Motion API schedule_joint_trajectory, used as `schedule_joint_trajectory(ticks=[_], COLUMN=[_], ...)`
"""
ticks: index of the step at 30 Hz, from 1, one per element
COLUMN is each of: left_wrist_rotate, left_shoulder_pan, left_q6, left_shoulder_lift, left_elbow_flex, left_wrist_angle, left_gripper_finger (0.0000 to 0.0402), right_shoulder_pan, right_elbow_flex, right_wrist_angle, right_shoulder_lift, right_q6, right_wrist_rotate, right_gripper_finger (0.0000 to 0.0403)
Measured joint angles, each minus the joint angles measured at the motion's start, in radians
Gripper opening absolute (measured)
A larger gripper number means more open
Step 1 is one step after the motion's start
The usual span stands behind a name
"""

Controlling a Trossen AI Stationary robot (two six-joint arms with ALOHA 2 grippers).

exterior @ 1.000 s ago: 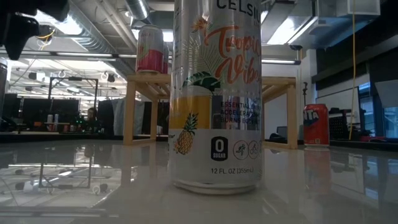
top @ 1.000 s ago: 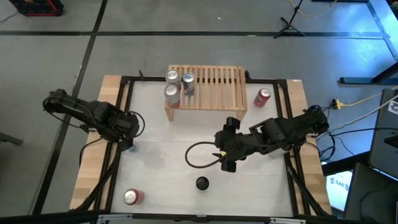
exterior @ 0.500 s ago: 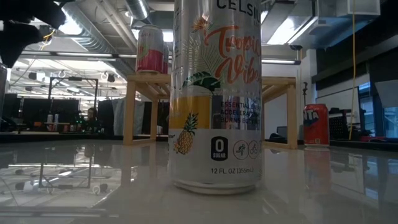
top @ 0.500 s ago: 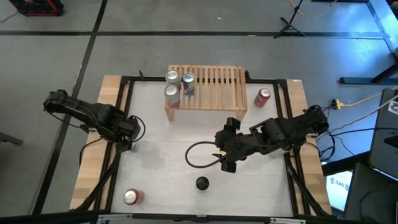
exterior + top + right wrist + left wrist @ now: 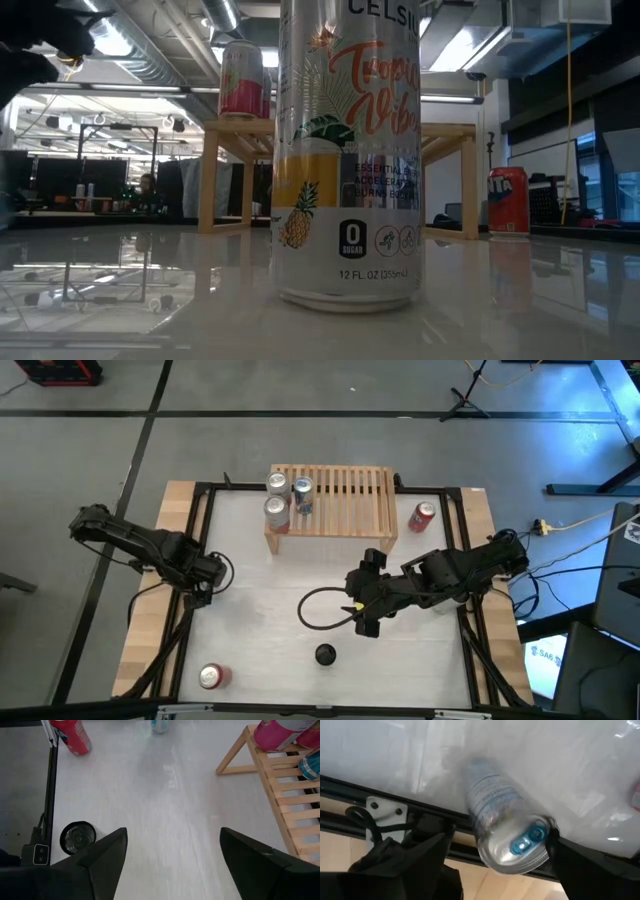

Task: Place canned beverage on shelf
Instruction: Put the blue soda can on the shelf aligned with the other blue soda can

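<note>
A pale blue and white can (image 5: 502, 820) stands at the table's left edge. My left gripper (image 5: 497, 839) points down over it, open, one finger on each side of its top; I cannot make out a touch. The high view hides that can under my left gripper (image 5: 205, 585). The light-wood shelf (image 5: 345, 500) stands on its side legs at the far middle, with three cans (image 5: 280, 495) upright on the left end of its slats. My right gripper (image 5: 362, 618) hangs open above the table's middle with nothing between its fingers (image 5: 172, 832).
A tall silver can (image 5: 348, 150) stands at the near middle, its dark top (image 5: 325, 654) showing from above. One red can (image 5: 423, 515) stands right of the shelf, another (image 5: 212, 676) at the near left. A black cable loop (image 5: 318, 610) hangs by my right gripper.
My left gripper has come down over the pale blue can and has rolled a little about its own axis, staying open.
</note>
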Motion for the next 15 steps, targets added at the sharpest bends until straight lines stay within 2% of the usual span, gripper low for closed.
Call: schedule_joint_trajectory(ticks=[4,10,15], left_wrist_rotate=[-0.044,-0.032,-0.027], left_shoulder_pan=[0.001,0.001,0.001], left_q6=[-0.003,-0.012,-0.106], left_shoulder_lift=[0.002,0.002,0.003], left_elbow_flex=[-0.005,-0.005,0.007], left_wrist_angle=[-0.017,-0.015,-0.008], left_gripper_finger=[0.0342,0.0342,0.0342], right_shoulder_pan=[0.000,-0.002,-0.002], right_elbow_flex=[0.000,0.000,0.000], right_wrist_angle=[0.000,0.000,0.000], right_shoulder_lift=[0.000,0.000,0.000], right_q6=[-0.002,-0.003,-0.003], right_wrist_rotate=[0.000,-0.001,-0.002], right_gripper_finger=[0.0308,0.0308,0.0308])
